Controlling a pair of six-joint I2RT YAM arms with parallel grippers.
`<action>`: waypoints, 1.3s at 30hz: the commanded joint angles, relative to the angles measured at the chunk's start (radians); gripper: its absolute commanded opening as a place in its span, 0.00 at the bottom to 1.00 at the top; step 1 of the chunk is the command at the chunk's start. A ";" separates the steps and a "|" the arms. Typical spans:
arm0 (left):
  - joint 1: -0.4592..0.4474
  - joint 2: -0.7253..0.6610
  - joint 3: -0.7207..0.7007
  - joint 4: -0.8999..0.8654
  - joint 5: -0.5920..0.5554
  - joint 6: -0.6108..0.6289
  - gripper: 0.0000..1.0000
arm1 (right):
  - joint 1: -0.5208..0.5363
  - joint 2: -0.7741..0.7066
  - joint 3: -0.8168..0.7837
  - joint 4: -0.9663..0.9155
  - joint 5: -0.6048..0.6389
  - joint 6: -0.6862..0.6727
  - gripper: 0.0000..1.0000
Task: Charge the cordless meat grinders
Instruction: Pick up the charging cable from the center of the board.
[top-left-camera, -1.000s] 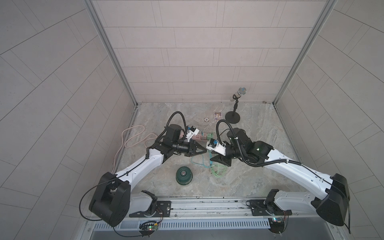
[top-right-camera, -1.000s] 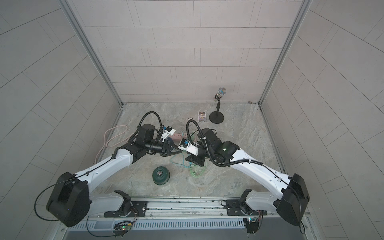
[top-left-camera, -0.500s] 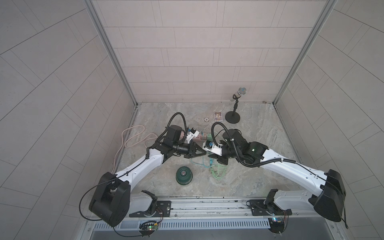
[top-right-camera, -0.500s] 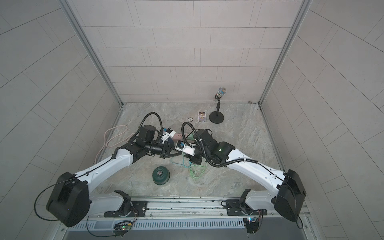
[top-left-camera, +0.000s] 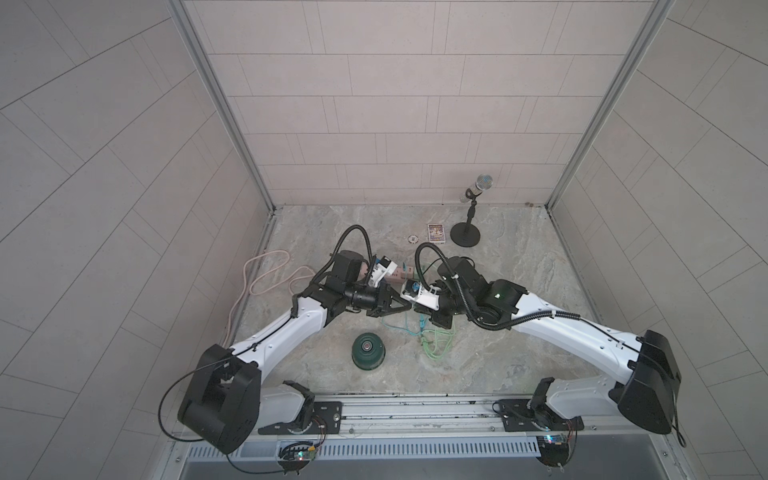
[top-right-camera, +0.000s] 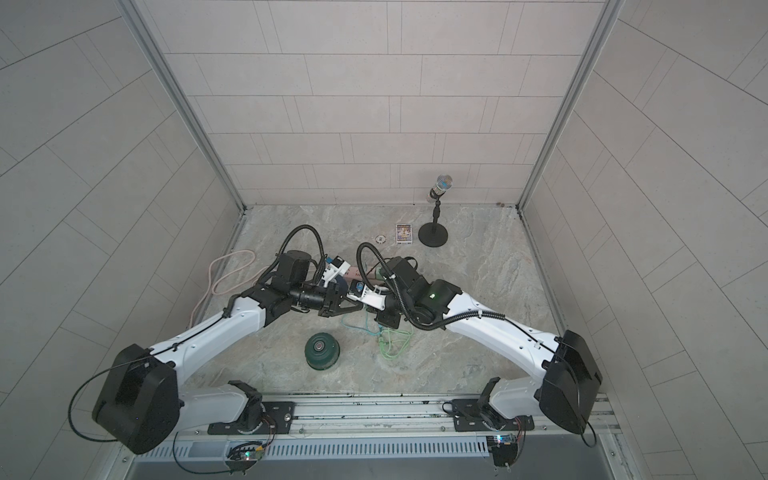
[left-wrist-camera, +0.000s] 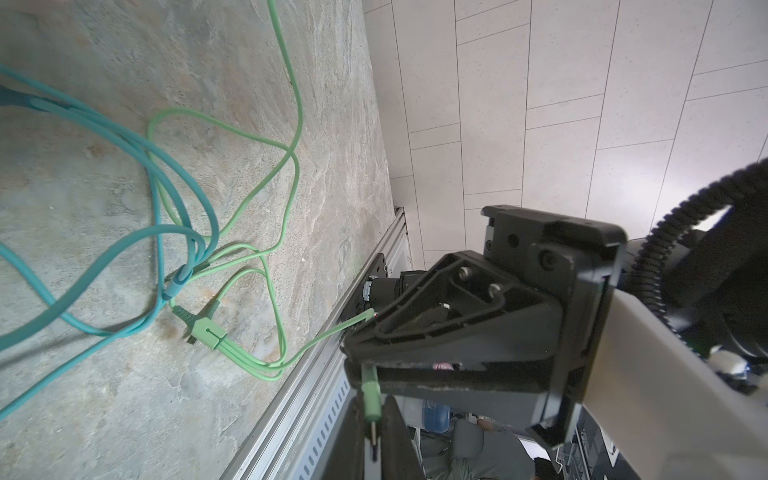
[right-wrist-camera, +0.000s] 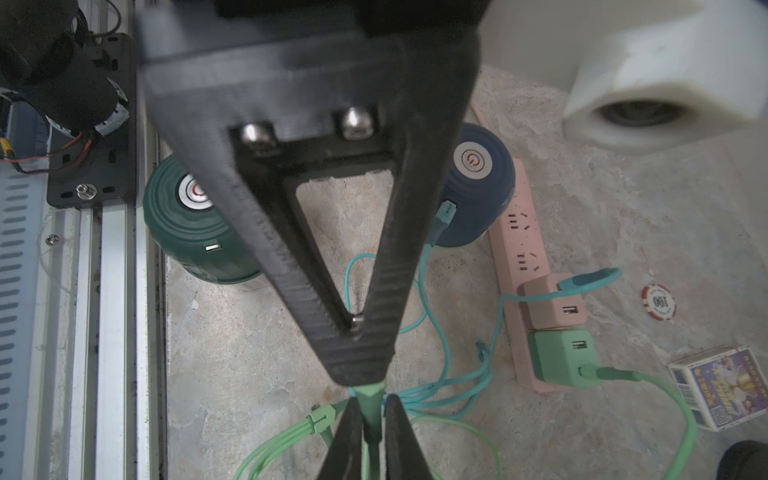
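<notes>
Left pincer (right-wrist-camera: 357, 361) is clamped tight on the green plug (left-wrist-camera: 371, 390), whose metal tip shows between its fingers. Right pincer (right-wrist-camera: 371, 415) meets it nose to nose, narrow, its fingers pressed on the same plug's green sleeve. Both arms reach in from the front corners and meet above mid-table, over the loose green cable (left-wrist-camera: 210, 332) and teal cable (left-wrist-camera: 178, 282). Dark green grinder (top-left-camera: 368, 351) stands free near the front rail (top-left-camera: 415, 409), while the dark blue grinder (right-wrist-camera: 478, 187) sits beside the pink power strip (right-wrist-camera: 519, 249) with the teal cable plugged in. Bare tabletop (top-left-camera: 540, 270) lies open on the right, out to the microphone stand (top-left-camera: 465, 237).
</notes>
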 joint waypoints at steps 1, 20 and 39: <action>-0.005 -0.029 0.013 0.015 0.026 0.018 0.06 | 0.008 0.003 0.020 -0.017 0.009 0.007 0.19; -0.003 -0.024 0.032 -0.103 0.010 0.098 0.06 | 0.010 -0.042 0.014 -0.041 -0.006 0.007 0.24; -0.002 -0.039 0.038 -0.106 0.009 0.092 0.06 | 0.028 0.014 0.048 -0.071 -0.020 0.009 0.13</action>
